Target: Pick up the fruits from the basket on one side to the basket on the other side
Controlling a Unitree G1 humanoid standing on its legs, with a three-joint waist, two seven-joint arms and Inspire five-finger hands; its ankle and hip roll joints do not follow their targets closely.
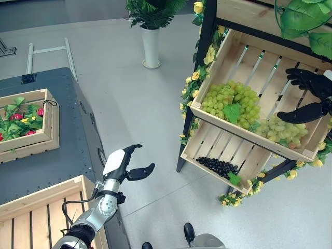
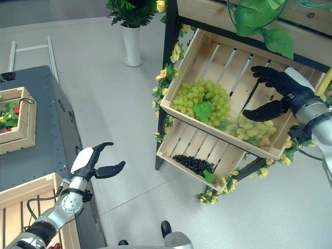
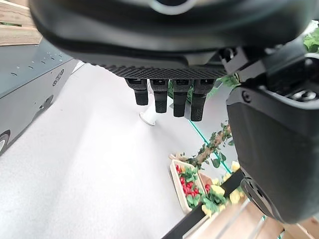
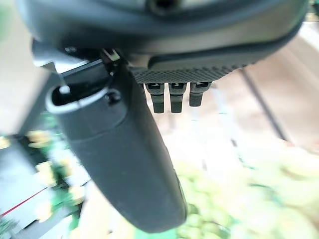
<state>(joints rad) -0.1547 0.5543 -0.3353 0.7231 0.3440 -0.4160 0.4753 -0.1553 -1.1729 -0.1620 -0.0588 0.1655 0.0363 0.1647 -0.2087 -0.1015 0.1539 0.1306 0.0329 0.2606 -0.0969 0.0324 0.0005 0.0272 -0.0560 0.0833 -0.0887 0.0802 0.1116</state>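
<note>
The green grapes point(image 1: 231, 104) lie in two bunches in the upper wooden crate point(image 1: 228, 52) of the shelf on the right, with black grapes point(image 1: 218, 166) in the crate below. My right robot hand point(image 2: 275, 93) hangs spread wide just above the nearer green bunch, holding nothing. My left robot hand point(image 1: 127, 163) hovers open over the floor beside the grey worktop point(image 1: 52, 166), where a small crate of strawberries point(image 1: 23, 122) sits at the left.

Both head eyes looked steeply down from above, sharing the crate shelf point(image 1: 249, 129) at right and the grey table point(image 1: 52, 155) at left. The left wrist camera peered past its hand point(image 3: 169, 99) across the floor. The right wrist camera sat close above the green grapes point(image 4: 239, 199).
</note>
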